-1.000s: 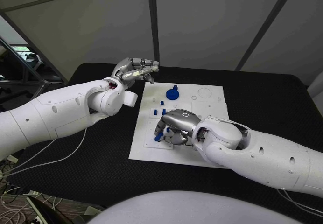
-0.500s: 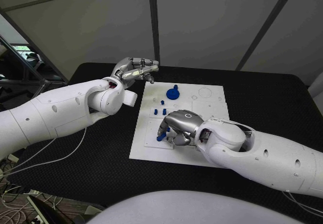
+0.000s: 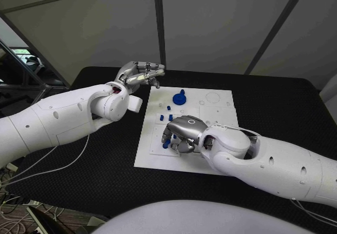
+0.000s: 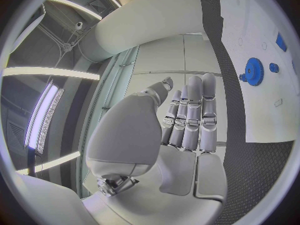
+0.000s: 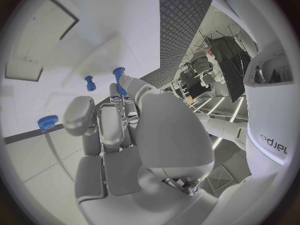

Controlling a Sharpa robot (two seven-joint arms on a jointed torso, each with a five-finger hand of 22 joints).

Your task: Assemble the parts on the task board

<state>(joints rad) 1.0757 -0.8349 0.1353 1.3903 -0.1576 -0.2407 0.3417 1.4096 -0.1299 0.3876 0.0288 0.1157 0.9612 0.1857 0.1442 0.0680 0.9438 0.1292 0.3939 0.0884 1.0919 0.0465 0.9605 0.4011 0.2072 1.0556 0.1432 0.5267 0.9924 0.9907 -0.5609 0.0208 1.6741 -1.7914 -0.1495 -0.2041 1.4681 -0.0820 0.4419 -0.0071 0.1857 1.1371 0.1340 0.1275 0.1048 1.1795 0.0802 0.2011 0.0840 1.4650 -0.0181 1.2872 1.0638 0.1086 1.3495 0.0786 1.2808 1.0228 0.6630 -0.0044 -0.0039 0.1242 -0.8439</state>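
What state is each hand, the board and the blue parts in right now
right hand: over the task board's near part, pinching a blue peg
left hand: raised beyond the board's far left corner, fingers together, holding nothing
task board: flat on the table
blue gear: resting on the board's far part
small blue pegs: standing mid-board, apart from both hands

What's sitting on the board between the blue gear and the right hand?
In the head view, small blue pegs stand on the task board between the blue gear and the right hand, which holds another blue peg.
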